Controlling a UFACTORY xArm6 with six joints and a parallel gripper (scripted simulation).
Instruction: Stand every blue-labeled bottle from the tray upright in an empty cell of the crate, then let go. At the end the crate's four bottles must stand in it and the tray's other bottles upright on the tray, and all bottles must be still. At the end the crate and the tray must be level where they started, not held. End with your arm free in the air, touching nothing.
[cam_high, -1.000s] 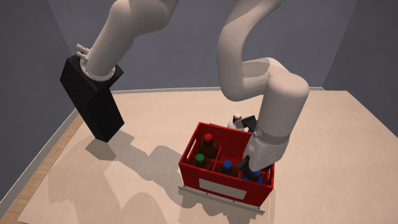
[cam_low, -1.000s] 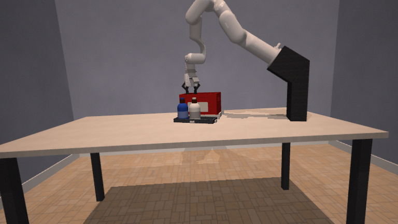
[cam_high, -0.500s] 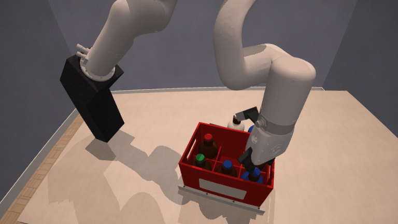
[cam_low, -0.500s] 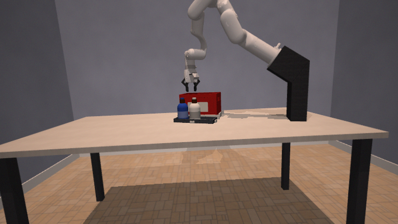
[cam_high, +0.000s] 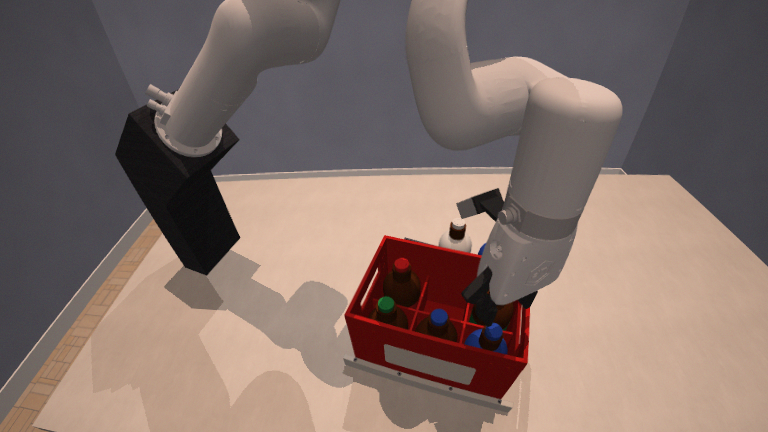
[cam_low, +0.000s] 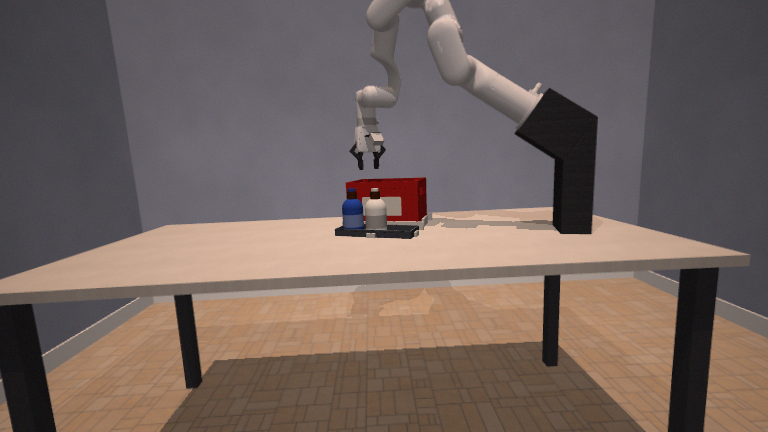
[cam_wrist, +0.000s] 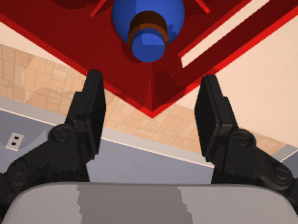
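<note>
Grey walls frame the top view: a glossy blue bottle (cam_high: 486, 343) (cam_wrist: 148, 20) stands in the red plastic crate (cam_high: 429, 360) (cam_low: 413, 198) (cam_wrist: 125, 90); the black-fingered gripper (cam_high: 502, 295) (cam_low: 368, 167) (cam_wrist: 151, 90) is above the crate.

The exterior view has another blue-labeled bottle (cam_low: 352, 213) on the black tray (cam_low: 400, 232) beside the crate, probably slippery, best gripped round its body.

The wrist view shows parted, empty fingers.

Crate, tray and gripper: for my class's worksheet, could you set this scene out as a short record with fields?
crate: red, on the table
crate, brown bottles: red-capped, green-capped, blue-capped, one partly hidden by the gripper
crate, blue-labeled bottle: one, in a corner cell
empty cell: middle of the row nearer the tray
tray: black
tray bottles: blue-labeled bottle beside white bottle, both upright
gripper: open, empty, above the crate
remaining: tray's blue-labeled bottle
</note>
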